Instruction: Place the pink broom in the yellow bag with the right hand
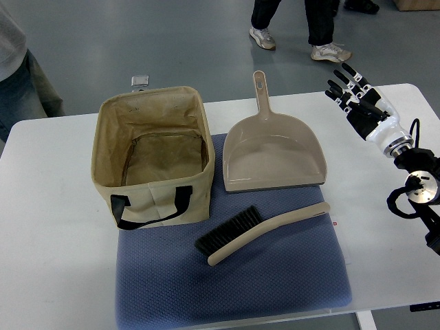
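White table (55, 179), seen from above. Right hand (354, 93) raised over far right edge, fingers spread, holding nothing. Left hand out of view. Brush (258, 232), pale pinkish-beige with dark bristles, lies flat on blue mat (289, 275), handle angled toward right. Bag (152, 157), tan-yellow, open-topped, empty, stands just left of brush. Dustpan (271, 155) lies between hand and brush. Person's feet (295, 38) beyond table. Likely risks: arm clipping dustpan on reach; thin flat handle slipping from fingers; long brush catching bag rim or tipping soft bag.
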Controlling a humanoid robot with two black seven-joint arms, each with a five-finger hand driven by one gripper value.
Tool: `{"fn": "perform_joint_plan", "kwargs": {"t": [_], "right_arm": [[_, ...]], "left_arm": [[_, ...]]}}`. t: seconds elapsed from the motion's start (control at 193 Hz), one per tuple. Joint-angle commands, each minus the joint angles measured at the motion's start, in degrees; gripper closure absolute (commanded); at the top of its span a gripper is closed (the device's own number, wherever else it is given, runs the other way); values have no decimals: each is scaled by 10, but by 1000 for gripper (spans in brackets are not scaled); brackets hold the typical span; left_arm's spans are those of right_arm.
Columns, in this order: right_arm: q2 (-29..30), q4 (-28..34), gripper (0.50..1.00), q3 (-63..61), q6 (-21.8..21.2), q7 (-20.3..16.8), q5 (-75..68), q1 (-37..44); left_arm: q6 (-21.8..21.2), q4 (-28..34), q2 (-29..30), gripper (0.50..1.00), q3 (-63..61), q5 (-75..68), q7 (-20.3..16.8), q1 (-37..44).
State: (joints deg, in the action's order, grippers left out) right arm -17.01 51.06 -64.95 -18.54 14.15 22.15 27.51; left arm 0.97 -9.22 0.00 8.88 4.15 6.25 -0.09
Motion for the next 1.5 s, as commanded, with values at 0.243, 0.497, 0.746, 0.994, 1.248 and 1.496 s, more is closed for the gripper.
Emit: {"fn": "perform_joint_plan", "kwargs": {"t": [0.243, 0.497, 0.746, 0.994, 1.248, 1.496], "right_arm": [[0, 0, 570, 0, -1, 0, 0, 0], [1, 0, 570, 3, -4, 0, 0, 0], [0, 1, 570, 3, -4, 0, 0, 3], [1, 1, 570, 0, -4, 0, 1, 4], [0, 2, 570, 0, -4, 0, 0, 4], [-6, 2, 570, 0, -4, 0, 0, 4]], "left_arm": [[0, 0, 0, 500, 0, 1, -1, 0], [0, -2, 0, 500, -3, 0, -1, 0], [0, -1, 0, 500, -3, 0, -1, 1], [0, -1, 0, 500, -3, 0, -1, 1], [0, -1, 0, 500, -3, 0, -1, 0], [0, -1, 0, 500, -3, 0, -1, 0]]}}
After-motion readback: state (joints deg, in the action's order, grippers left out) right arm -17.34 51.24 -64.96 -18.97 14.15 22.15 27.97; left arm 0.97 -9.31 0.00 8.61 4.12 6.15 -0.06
